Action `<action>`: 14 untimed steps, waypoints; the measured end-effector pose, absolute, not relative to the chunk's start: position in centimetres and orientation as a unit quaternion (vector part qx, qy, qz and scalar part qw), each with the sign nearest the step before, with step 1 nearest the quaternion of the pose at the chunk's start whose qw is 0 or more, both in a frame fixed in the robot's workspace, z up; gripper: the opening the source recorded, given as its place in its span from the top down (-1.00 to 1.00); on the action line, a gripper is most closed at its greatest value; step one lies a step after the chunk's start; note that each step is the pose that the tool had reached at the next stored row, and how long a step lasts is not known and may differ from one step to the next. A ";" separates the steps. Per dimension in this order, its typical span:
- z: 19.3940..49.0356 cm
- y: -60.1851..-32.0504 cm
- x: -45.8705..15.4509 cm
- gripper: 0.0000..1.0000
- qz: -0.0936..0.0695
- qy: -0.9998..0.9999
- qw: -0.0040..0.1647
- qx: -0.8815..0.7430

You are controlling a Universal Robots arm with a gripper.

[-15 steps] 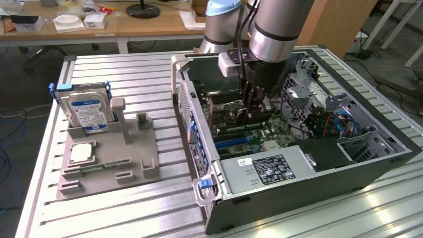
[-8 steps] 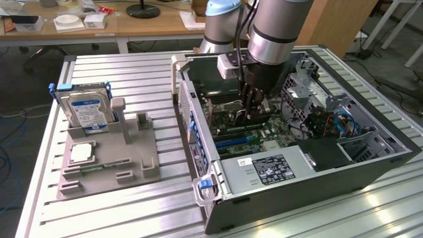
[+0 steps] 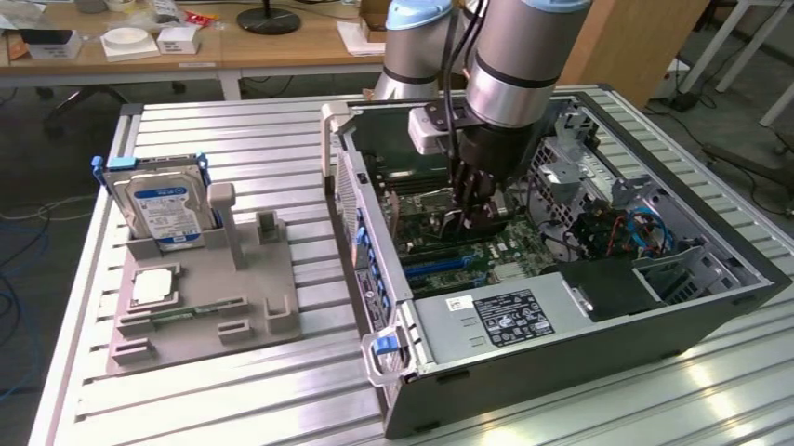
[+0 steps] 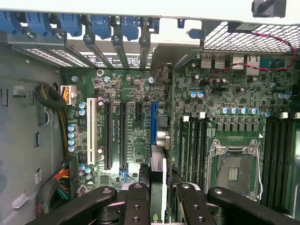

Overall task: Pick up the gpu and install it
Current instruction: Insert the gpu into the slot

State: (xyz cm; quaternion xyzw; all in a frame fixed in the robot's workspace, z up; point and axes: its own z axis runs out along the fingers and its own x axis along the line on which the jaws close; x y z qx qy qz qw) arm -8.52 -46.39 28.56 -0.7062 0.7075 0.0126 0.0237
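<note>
The gpu [image 3: 482, 223] is a thin dark card held upright inside the open computer case [image 3: 372, 251], low over the green motherboard [image 3: 496, 253]. My gripper [image 3: 478, 200] reaches down into the case and is shut on the card's top edge. In the wrist view the gpu [image 4: 158, 164] shows edge-on between the black fingers [image 4: 138, 199] of the gripper [image 4: 158, 194]. It runs along the blue expansion slot [image 4: 153, 122], with its metal end bracket [image 4: 161, 75] toward the case's rear slot openings. Whether the card's edge sits in the slot I cannot tell.
Black expansion slots [image 4: 108, 136], memory slots [image 4: 192, 140] and the CPU socket [image 4: 233, 171] flank the card. Cable bundles [image 4: 51, 98] hang by the case wall. On the exterior view's left, a grey holder [image 3: 211, 297] carries a hard drive [image 3: 162, 204] and a memory stick [image 3: 186, 311].
</note>
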 end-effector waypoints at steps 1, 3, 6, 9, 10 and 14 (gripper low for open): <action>28.5 -46.4 -8.5 0.47 0.013 0.708 0.024 -0.706; 28.4 -46.5 -8.5 0.47 0.013 0.708 0.024 -0.706; 28.1 -46.6 -8.5 0.47 0.013 0.708 0.024 -0.706; 27.8 -46.7 -8.6 0.47 0.013 0.708 0.024 -0.706; 27.8 -46.7 -8.6 0.47 0.013 0.708 0.024 -0.706; 27.5 -46.7 -8.7 0.47 0.013 0.708 0.023 -0.706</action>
